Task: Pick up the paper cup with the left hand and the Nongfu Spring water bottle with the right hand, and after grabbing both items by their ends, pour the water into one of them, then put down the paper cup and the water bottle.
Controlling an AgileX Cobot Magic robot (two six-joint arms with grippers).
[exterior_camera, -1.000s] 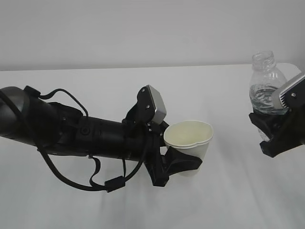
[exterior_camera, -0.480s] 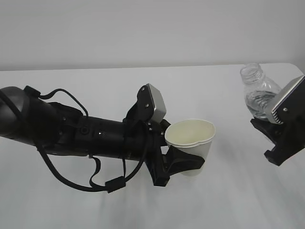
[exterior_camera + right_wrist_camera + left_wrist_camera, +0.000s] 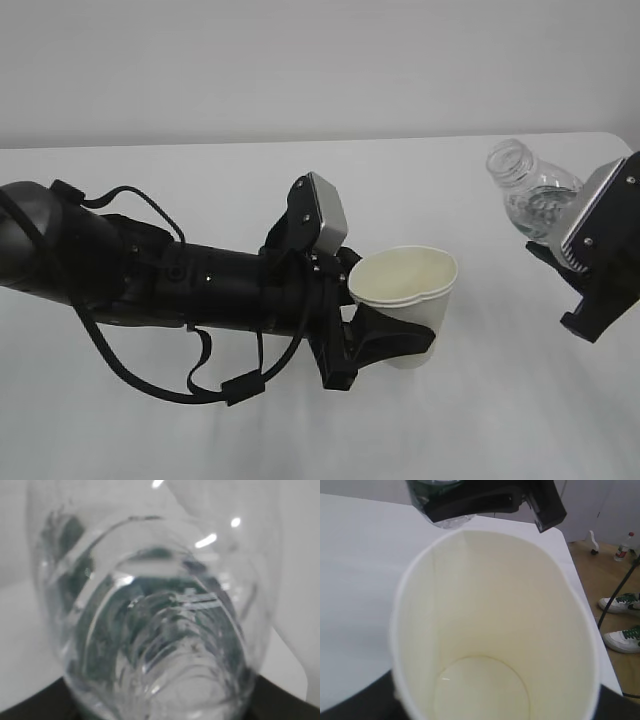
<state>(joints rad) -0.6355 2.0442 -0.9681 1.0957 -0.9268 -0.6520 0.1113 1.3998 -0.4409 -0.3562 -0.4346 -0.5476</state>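
Your left end effector (image 3: pixel 385 345) is clamped around the lower body of the paper cup (image 3: pixel 405 300), holding it upright and clear of the table (image 3: pixel 200 430), with the rim squeezed slightly out of round. Seen from the left wrist, the inside of the cup looks pale cream and dry as far as you can tell; no stream is entering it.

Your right end effector (image 3: pixel 590 270) grips the water bottle (image 3: pixel 530 195) low on its body, the open neck leaning up and to the left, toward the cup. The right wrist view is filled by the bottle's ribbed clear wall with water (image 3: pixel 165 645) showing through it. In the exterior view the bottle's mouth sits well to the right of the cup and higher than its rim.

You are in the approach to the pour: both things are held and lifted, the tilt is begun, nothing has left the bottle. Next, bring the neck over the cup's opening before tipping further, since tilting here would likely spill onto the table.

Against a second ago, the bottle has gone from upright to leaning and has shifted left; the cup has edged slightly right.
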